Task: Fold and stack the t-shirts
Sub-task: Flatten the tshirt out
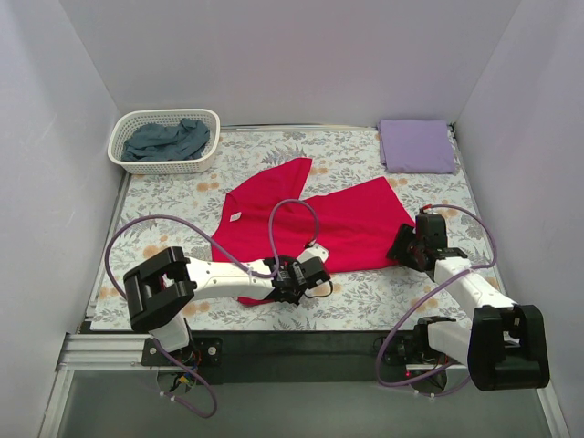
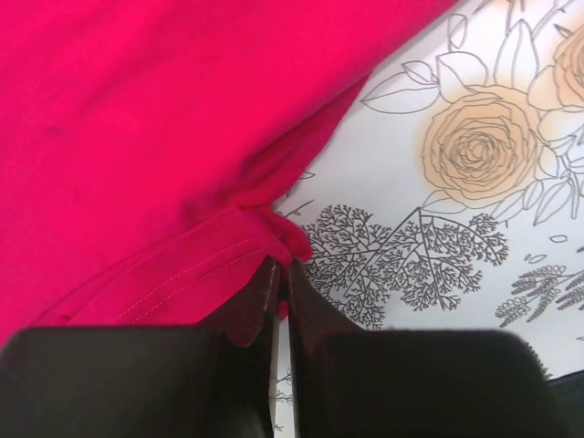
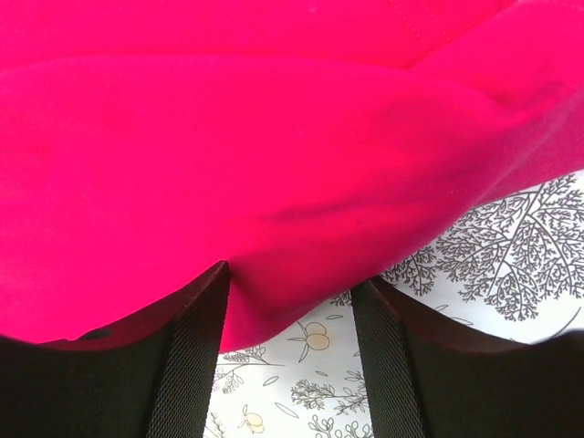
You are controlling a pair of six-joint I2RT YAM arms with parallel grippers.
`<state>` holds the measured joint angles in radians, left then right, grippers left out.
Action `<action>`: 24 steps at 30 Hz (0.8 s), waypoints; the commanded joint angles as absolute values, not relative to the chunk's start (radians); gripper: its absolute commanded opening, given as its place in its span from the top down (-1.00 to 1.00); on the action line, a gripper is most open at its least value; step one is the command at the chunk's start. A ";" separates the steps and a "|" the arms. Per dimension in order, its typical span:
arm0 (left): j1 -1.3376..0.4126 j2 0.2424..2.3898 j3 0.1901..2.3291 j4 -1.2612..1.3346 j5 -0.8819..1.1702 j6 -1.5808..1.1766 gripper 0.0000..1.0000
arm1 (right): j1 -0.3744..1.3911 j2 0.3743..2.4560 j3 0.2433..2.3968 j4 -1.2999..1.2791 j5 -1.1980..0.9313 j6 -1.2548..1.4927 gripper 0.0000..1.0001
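The crimson red t-shirt (image 1: 310, 224) lies spread and rumpled on the floral cover in the middle of the table. My left gripper (image 1: 306, 274) is at its near hem, shut on a pinch of the red cloth (image 2: 182, 146), with the pinch showing at my fingertips (image 2: 281, 271). My right gripper (image 1: 408, 246) is at the shirt's right edge and stands open. A flap of red cloth (image 3: 274, 164) lies between its fingers (image 3: 290, 301). The lavender t-shirt (image 1: 417, 144) lies folded at the back right. The slate blue-grey t-shirt (image 1: 169, 139) is bunched in a basket.
A white mesh basket (image 1: 137, 164) stands at the back left corner. White walls close in the table on three sides. Purple cables loop from both arms over the near part of the floral cover (image 1: 356, 297).
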<state>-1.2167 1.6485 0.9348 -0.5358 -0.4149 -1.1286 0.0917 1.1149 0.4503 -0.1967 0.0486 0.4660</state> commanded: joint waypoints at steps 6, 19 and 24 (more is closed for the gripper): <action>-1.223 1.559 0.953 -0.627 -0.483 -1.160 1.00 | 0.087 1.149 0.459 -0.152 0.075 0.457 0.36; -1.189 1.192 1.011 -0.858 -0.403 -1.174 1.00 | 0.087 1.307 0.863 -0.406 0.213 0.293 0.61; -1.013 1.167 0.968 -0.718 -0.290 -1.094 1.00 | 0.087 1.544 1.086 -0.430 0.193 0.267 0.33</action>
